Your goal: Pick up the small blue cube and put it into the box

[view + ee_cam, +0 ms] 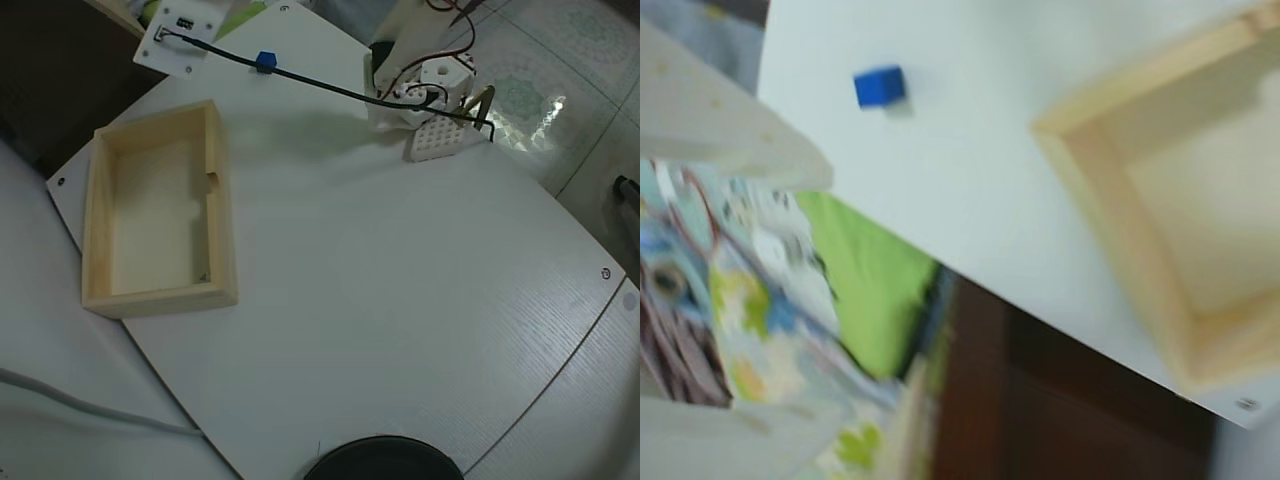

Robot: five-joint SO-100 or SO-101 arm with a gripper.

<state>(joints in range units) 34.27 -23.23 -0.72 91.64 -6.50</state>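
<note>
Blue cube first: it sits on the white surface in the upper left of the wrist view, and in the overhead view it lies near the top edge, crossed in that view by a black cable that hangs above it and runs from a small white plate at the upper left toward the arm's base at the upper right. The box of pale wood stands empty at the left of the overhead view, well apart from the cube, with its notch in the long wall facing the middle of the surface.

The hand's state cannot be told. Pale blurred shapes at the left edge of the wrist view may be its fingers, but the picture is smeared and no grip point shows; nothing is seen held.

Risks, as I judge them:
- The cube sits close to the surface's edge, so a push from a descending finger could knock it off.
- The cable hangs in the air above and crosses the cube in the overhead view; the hand may snag it, drag it, or close on cable instead of cube.
- The cube is tiny, so a slightly off approach would miss or flick it away.
- On release, the thick wall rim could catch the cube and leave it outside the box.
</note>
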